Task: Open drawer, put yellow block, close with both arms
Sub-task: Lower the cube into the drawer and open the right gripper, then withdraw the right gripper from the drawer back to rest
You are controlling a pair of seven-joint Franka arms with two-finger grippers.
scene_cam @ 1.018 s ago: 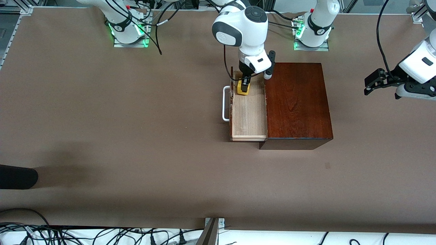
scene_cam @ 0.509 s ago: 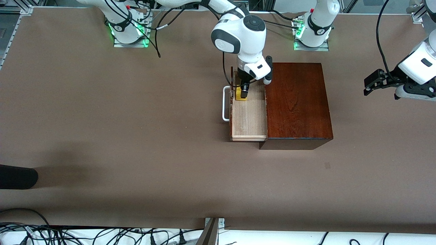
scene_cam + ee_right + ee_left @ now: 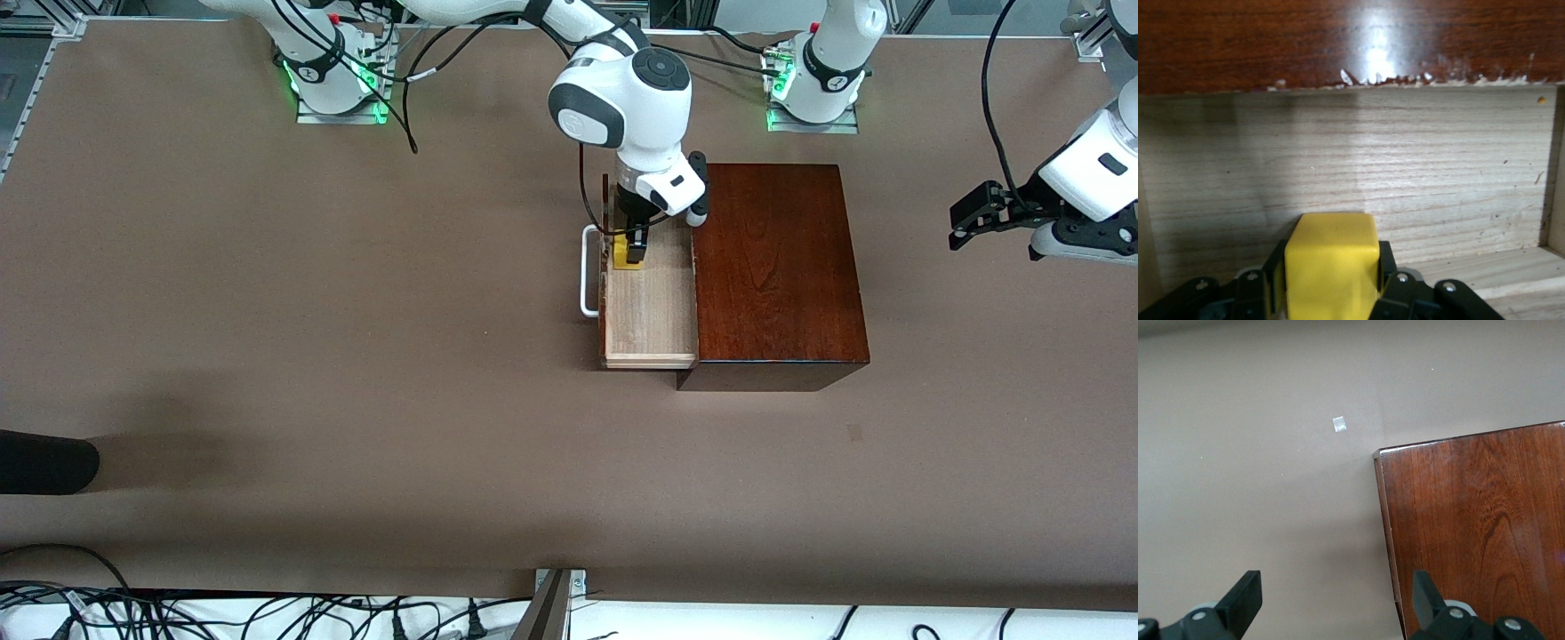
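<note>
The drawer (image 3: 653, 311) is pulled out of the dark mahogany box (image 3: 773, 267), its white handle (image 3: 587, 271) toward the right arm's end of the table. My right gripper (image 3: 629, 253) is shut on the yellow block (image 3: 620, 255) and holds it low inside the drawer, close to the drawer's dark front. The right wrist view shows the block (image 3: 1331, 267) between the fingers over the pale tray floor (image 3: 1438, 167). My left gripper (image 3: 958, 229) is open and empty, waiting in the air at the left arm's end of the table, to the side of the box.
A dark rounded object (image 3: 44, 462) lies at the table's edge at the right arm's end. Cables run along the table's edge nearest the front camera. A small tape square (image 3: 1339, 424) sits on the brown table top near the box.
My right gripper has shifted the yellow block a little inside the drawer. The left arm has barely moved.
</note>
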